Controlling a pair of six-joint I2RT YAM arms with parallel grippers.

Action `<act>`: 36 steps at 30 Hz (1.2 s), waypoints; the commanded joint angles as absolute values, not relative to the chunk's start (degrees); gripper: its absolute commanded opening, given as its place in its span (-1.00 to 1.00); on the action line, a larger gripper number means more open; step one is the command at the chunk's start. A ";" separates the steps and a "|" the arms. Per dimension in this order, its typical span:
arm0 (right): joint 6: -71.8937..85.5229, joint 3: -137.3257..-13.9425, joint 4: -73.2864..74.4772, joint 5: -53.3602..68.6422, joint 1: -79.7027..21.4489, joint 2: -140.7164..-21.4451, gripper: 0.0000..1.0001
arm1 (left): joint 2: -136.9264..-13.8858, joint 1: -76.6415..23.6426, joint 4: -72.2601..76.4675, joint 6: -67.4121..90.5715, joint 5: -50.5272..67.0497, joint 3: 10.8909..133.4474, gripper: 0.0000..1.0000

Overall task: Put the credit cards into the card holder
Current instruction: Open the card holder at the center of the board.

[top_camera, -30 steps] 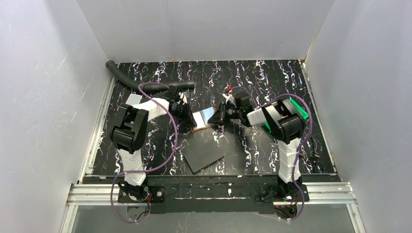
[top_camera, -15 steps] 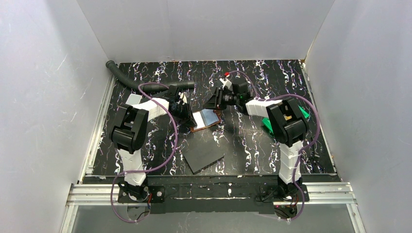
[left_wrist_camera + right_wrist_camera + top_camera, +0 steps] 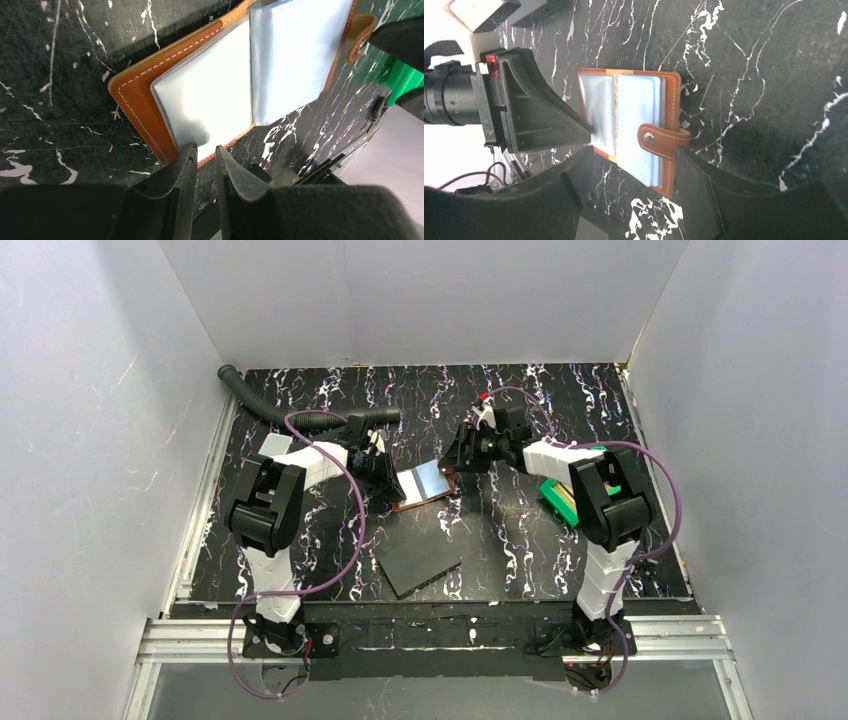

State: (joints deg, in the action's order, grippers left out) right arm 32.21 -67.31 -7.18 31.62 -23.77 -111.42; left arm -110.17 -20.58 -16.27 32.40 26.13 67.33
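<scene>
The card holder (image 3: 420, 485) lies open on the black marbled table, brown leather outside (image 3: 137, 95), clear sleeves inside, snap tab (image 3: 659, 140) sticking out. Something light blue, seemingly a card (image 3: 639, 120), fills its right-hand sleeves. My left gripper (image 3: 205, 148) is nearly shut, resting on the holder's left side, with one finger (image 3: 549, 125) lying over the left page. My right gripper (image 3: 631, 155) hangs open just off the tab side, touching nothing. Orange-yellow card edges (image 3: 563, 502) show inside the green bin.
A dark grey slab (image 3: 418, 560) lies in front of the holder. The green bin (image 3: 590, 490) sits beneath the right arm. A black corrugated hose (image 3: 300, 418) runs along the back left, with a small pale piece (image 3: 275, 445) beside it. White walls close in three sides.
My right gripper has opened and lifted toward the back, away from the holder it was shut at. The left gripper and the holder stay where they were.
</scene>
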 commanded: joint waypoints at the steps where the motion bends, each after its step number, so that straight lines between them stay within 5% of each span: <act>1: 27.68 -64.79 -3.37 29.92 -24.17 -108.17 0.38 | -111.73 -20.71 -18.81 30.90 22.31 65.43 -0.59; 16: 29.61 -59.77 -4.64 30.14 -26.25 -101.42 0.10 | -111.75 -20.70 -18.72 31.03 23.21 65.86 -0.56; 36: 33.04 -60.07 -10.36 32.62 -26.52 -106.99 0.08 | -111.44 -20.66 -18.28 31.20 23.68 65.68 -0.56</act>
State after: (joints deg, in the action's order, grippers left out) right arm 32.01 -60.12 -6.48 31.46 -26.28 -106.54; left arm -110.17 -20.56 -16.05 32.42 26.57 67.33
